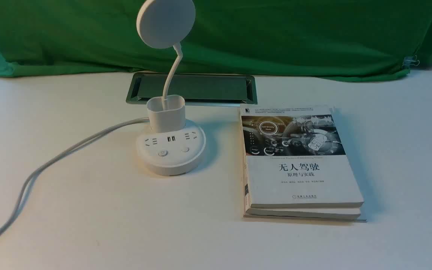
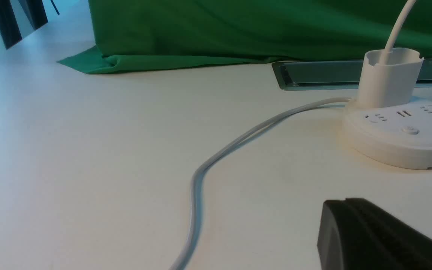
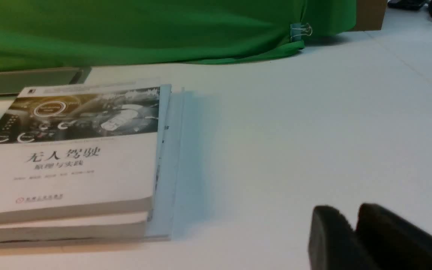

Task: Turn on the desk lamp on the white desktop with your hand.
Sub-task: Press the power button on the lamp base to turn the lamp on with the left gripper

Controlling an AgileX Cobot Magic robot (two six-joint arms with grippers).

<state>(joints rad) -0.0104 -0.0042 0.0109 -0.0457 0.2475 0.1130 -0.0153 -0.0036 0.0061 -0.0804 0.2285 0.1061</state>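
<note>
— Left hand [image 2: 345,210], is it closed?
— Yes; only one black tip shows, low near the grey cord [image 2: 216,161]. Right hand [image 3: 354,219]: two fingers apart, holding nothing, right of the two stacked books [image 1: 298,165].
— And the lamp [image 1: 166,116]?
— One, smooth white plastic, on the matte desktop [image 1: 88,210], just before the metal slot [image 1: 193,89], left of the books. Round base [image 1: 171,167], two buttons [image 1: 162,153], flat disc head [image 1: 165,22].

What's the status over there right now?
Left gripper shut, right gripper open: both empty. Desk lamp unlit, buttons untouched. Books right of it, cord left; nothing blocks the buttons.
</note>
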